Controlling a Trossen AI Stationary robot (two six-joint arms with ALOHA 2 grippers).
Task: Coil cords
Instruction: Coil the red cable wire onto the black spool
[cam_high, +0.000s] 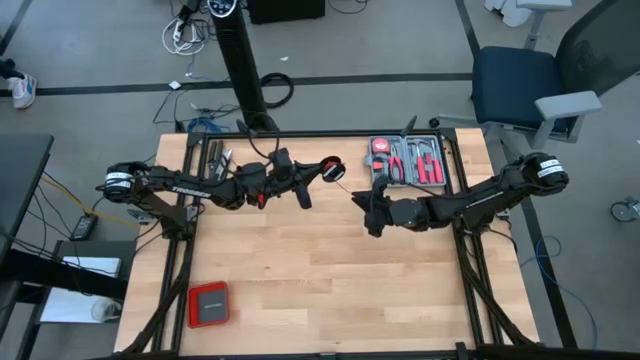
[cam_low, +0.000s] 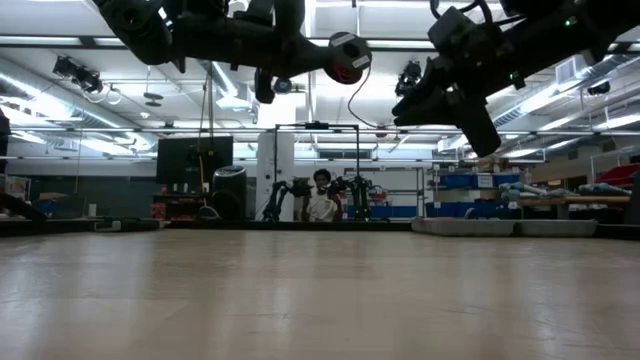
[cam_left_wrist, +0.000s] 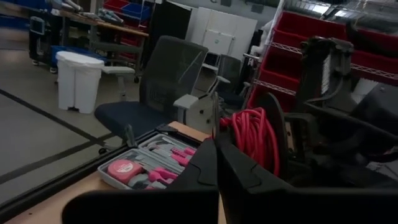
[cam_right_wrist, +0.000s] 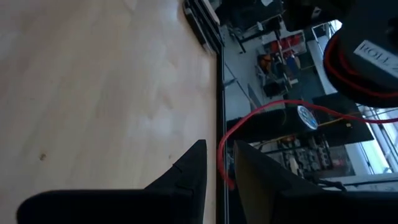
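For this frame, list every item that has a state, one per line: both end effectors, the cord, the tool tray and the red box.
left end effector: shut, raised above the table, carrying the spool.
red cord: mostly wound on a black spool, one loose end trailing.
right end effector: raised, fingers apart around the cord's loose end.
grey tool tray: open, pink tools inside, at the table's far edge.
red square box: closed, flat on the table.

Right hand (cam_right_wrist: 219, 168) fingers slightly apart around thin red cord (cam_right_wrist: 261, 115) (loose end), wooden table (cam_right_wrist: 93, 81) beside

red cord (cam_left_wrist: 252, 134), grey tool tray (cam_high: 408, 161) with pink-handled tools, flat red box (cam_high: 208, 304), pale wood table (cam_high: 330, 270)
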